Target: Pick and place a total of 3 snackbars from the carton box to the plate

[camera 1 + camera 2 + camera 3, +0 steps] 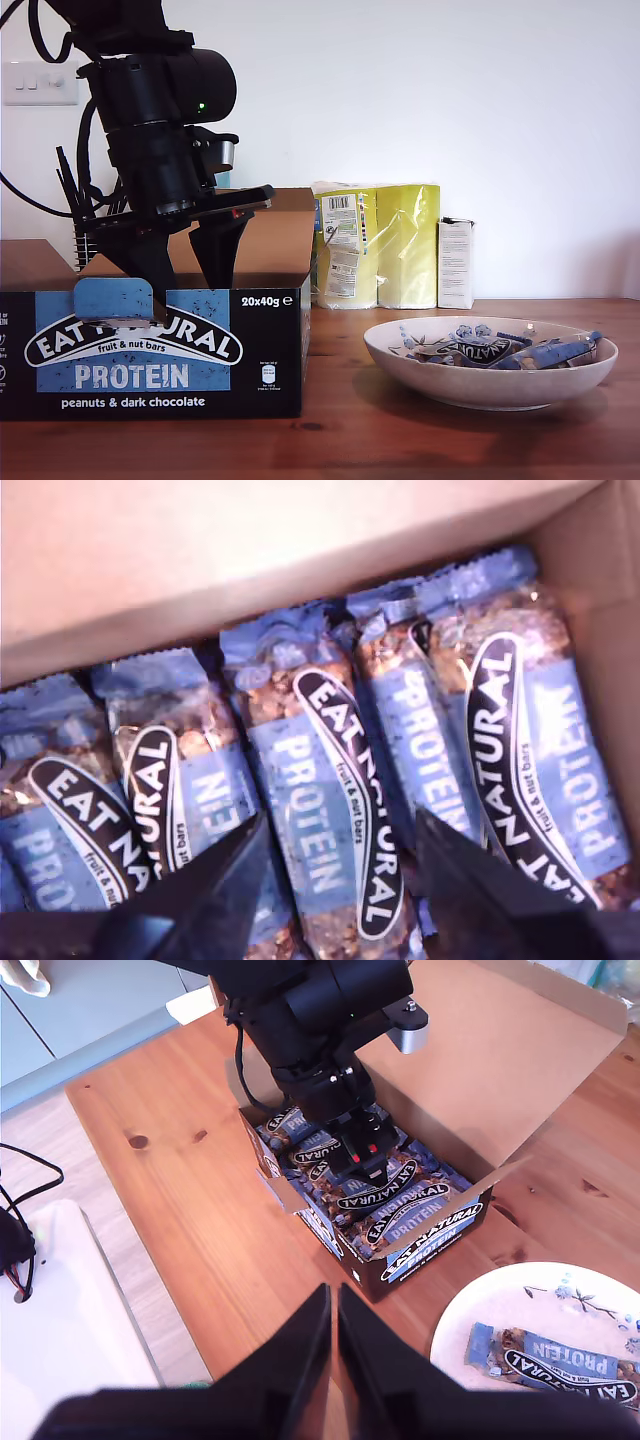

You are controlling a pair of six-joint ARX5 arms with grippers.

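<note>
My first arm drops steeply from above into the open carton box, which stands on the counter at the exterior view's left. My first claw is spread, its fingers straddling one of the snackbars packed side by side inside. My second claw hangs high over the counter, pointing down, pressed together and empty. The plate sits near the box, to its right in the exterior view, with wrapped bars lying in it.

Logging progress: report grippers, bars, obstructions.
My first gripper open in the carton box, jaws astride a snackbar. My second gripper shut, empty, over the table. The plate already holds bars. Nothing blocking.
</note>
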